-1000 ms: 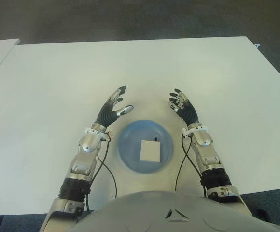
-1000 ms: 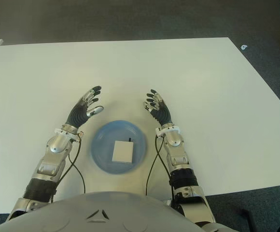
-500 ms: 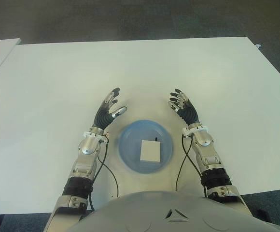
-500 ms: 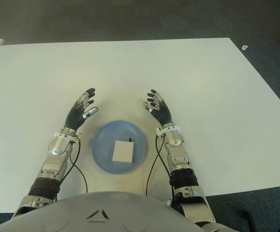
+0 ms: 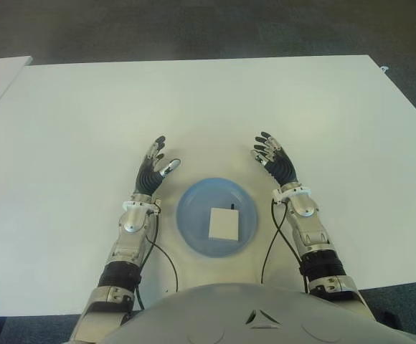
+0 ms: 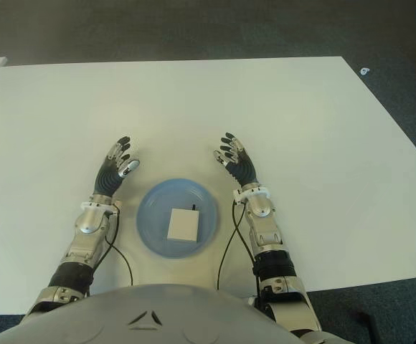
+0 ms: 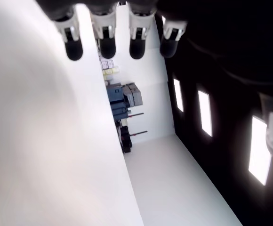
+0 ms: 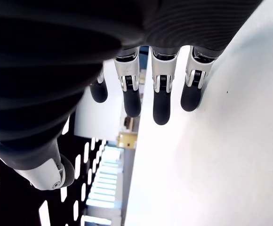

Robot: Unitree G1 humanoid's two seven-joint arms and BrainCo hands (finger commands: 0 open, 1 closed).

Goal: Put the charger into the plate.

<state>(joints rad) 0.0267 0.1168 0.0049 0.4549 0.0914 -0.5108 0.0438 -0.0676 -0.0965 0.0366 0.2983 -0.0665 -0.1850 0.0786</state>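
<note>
Left eye view: white table (image 5: 215, 100) (dark floor (image 5: 194, 29) beyond)

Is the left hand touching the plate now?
Apart. The left eye view shows bare table between the open left hand and the plate holding the charger.

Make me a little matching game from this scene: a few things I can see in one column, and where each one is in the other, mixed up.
Things:
1. charger
2. plate
3. left hand
4. right hand

Places:
A. open, beside the plate on the robot's right
B. lying inside the plate
C. open, beside the plate on the robot's left
D. on the white table, between the two hands

Pairs: 1-B, 2-D, 3-C, 4-A
</note>
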